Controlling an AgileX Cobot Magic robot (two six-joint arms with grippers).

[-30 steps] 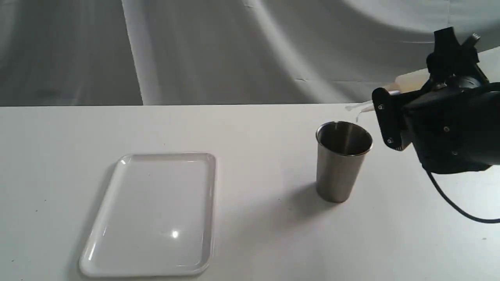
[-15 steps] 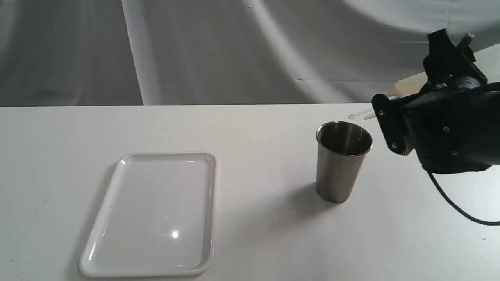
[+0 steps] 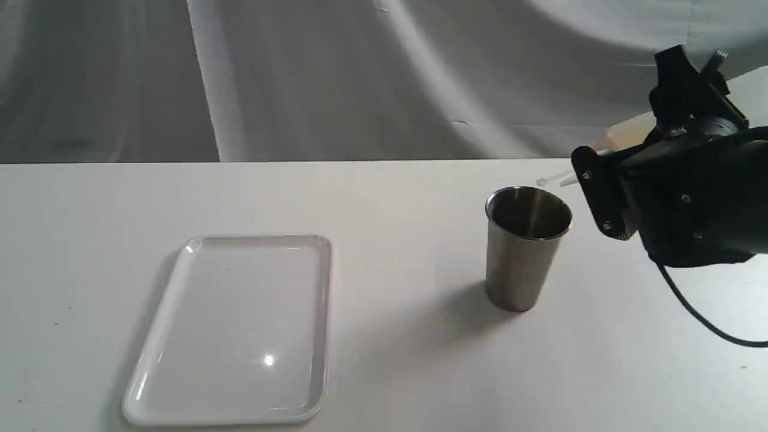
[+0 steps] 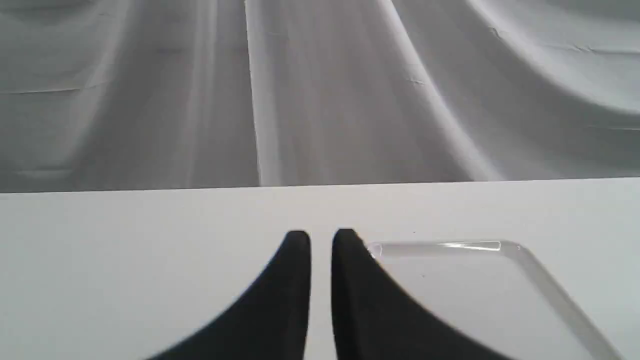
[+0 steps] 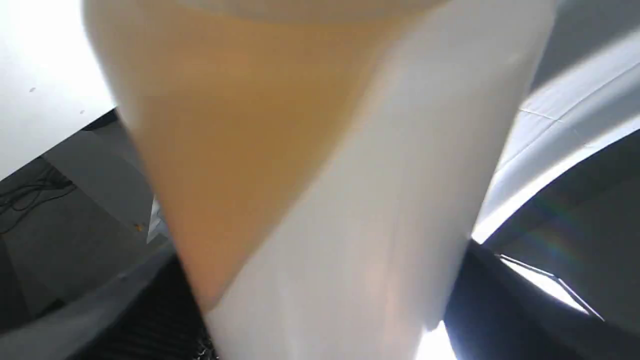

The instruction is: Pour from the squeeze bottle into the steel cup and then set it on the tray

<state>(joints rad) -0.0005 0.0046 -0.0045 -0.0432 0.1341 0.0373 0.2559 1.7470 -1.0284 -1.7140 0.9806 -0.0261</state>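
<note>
The steel cup [image 3: 528,247] stands upright on the white table, right of centre. Just right of it, my right gripper [image 3: 605,175] is shut on the squeeze bottle [image 3: 626,129], which lies tilted with its nozzle [image 3: 567,179] above the cup's far right rim. No stream shows at the nozzle. In the right wrist view the bottle [image 5: 320,175] fills the picture, orange liquid on one side. The white tray [image 3: 240,327] lies flat at the front left with nothing on it. My left gripper [image 4: 321,241] hovers well above the table, fingers nearly together and holding nothing.
A grey cloth backdrop [image 3: 360,78] hangs behind the table's far edge. A black cable [image 3: 696,312] trails from the right arm down over the table at the right. The left arm is outside the exterior view.
The bottle tipped down, bringing the nozzle nearer the cup's rim. Half a second ago a thin stream fell into the cup; now none shows. The cup and tray have not moved.
</note>
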